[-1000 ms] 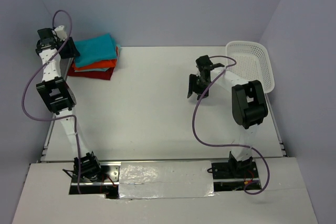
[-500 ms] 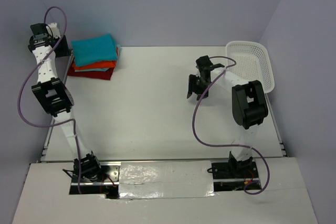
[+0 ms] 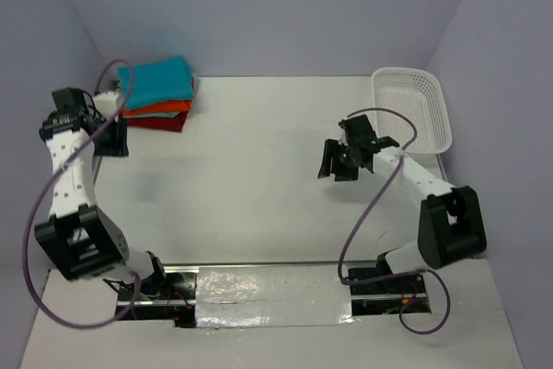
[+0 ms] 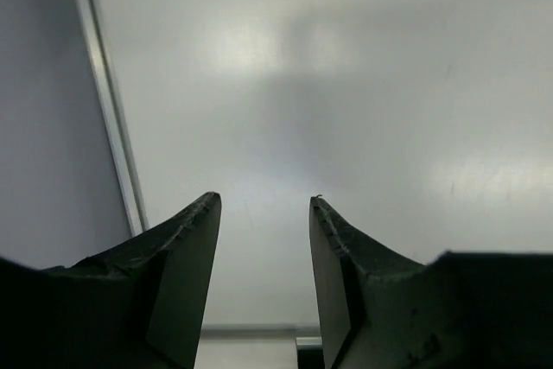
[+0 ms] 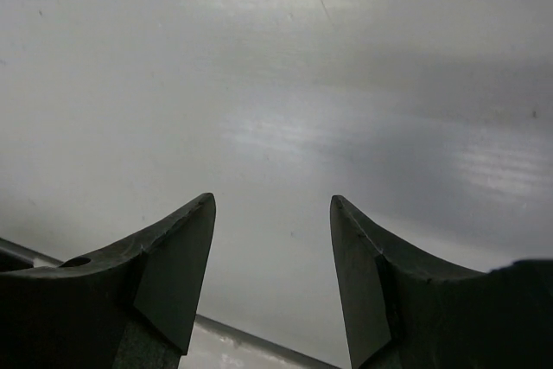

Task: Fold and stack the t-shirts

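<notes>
The folded t-shirts lie in one stack at the table's back left corner: a teal-blue shirt (image 3: pixel 155 79) on top, the bright orange one (image 3: pixel 166 108) under it, the dark red one (image 3: pixel 160 122) at the bottom. I cannot make out a mint-aqua shirt as a separate layer. My left gripper (image 3: pixel 111 136) is open and empty, just in front of and left of the stack. In the left wrist view (image 4: pixel 263 200) it faces bare table. My right gripper (image 3: pixel 337 162) is open and empty over the table's right middle. In the right wrist view (image 5: pixel 272 200) only table shows.
A white mesh basket (image 3: pixel 436 101) stands at the back right, behind the right gripper. Purple walls close in the table on the left, back and right. A metal rail (image 4: pixel 108 101) runs along the table's left edge.
My left arm has drawn back from the stack toward the near left and risen. My right arm has swung its elbow out to the near right, and its gripper has moved slightly nearer.
</notes>
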